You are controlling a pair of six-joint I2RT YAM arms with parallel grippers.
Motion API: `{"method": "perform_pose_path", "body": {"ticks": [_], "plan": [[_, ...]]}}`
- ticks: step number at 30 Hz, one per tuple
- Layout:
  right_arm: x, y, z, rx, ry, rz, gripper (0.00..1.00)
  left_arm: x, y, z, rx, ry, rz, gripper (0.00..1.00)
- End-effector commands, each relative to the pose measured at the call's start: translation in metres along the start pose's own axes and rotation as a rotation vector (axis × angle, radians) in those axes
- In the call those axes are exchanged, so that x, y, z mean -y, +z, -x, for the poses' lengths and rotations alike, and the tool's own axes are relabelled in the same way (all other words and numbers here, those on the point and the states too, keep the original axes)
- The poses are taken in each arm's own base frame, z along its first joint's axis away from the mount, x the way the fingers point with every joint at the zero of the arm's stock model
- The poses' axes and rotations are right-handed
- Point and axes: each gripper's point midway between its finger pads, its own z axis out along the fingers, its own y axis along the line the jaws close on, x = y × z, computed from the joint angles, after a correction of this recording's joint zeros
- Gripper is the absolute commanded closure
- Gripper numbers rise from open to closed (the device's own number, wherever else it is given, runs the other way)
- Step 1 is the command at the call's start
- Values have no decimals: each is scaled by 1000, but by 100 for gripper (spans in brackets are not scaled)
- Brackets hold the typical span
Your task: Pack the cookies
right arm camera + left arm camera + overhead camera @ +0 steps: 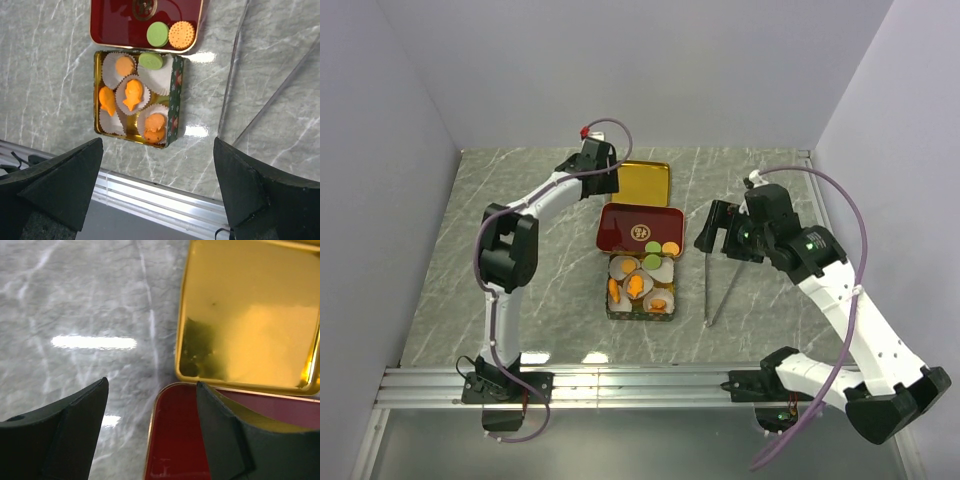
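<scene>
Lying in the tin (175, 100) — fish cookie (132, 95), lengthwise, head toward the red lid (115, 25)

- Centre of the top view: the tin (640, 315) holds cookies (636, 287) in paper cups (621, 266).
- A flat lid (620, 225) sits just above the tin, with two more cookies at its lower right corner.
- A shallow tray (645, 182) lies just above the lid.
- Tongs (707, 295) lie to the right of the tin.

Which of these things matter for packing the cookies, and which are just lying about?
For the job:
cookies
tin
paper cups
red lid, with two cookies on it

Lying about:
gold tray, nothing in it
tongs, on the table right of the tin
</scene>
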Motion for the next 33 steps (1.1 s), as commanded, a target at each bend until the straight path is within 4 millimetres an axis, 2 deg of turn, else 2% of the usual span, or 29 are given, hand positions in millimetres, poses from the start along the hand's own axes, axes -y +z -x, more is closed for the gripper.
{"method": "perform_pose_path", "body": {"ticks": [1,4,5,6,14,21,31,33], "plan": [[-2,-8,16,18,7,-36,3,23,7,16,34,-6,-102,24],[-5,-2,18,1,8,-37,3,27,17,13,18,-24,-129,24],[-7,0,18,-4,11,-31,3,30,17,21,31,-30,-141,26],[-6,3,17,-11,11,-33,3,31,25,15,13,-30,-141,27],[1,9,11,-35,11,-66,3,28,49,23,-2,-91,-176,35],[3,18,8,-68,-3,-80,3,33,63,10,-37,-89,-206,48],[3,28,10,-99,-29,-102,4,35,74,-11,-83,-68,-224,55],[3,29,10,-102,-29,-102,4,34,76,-14,-89,-64,-220,62]]}}
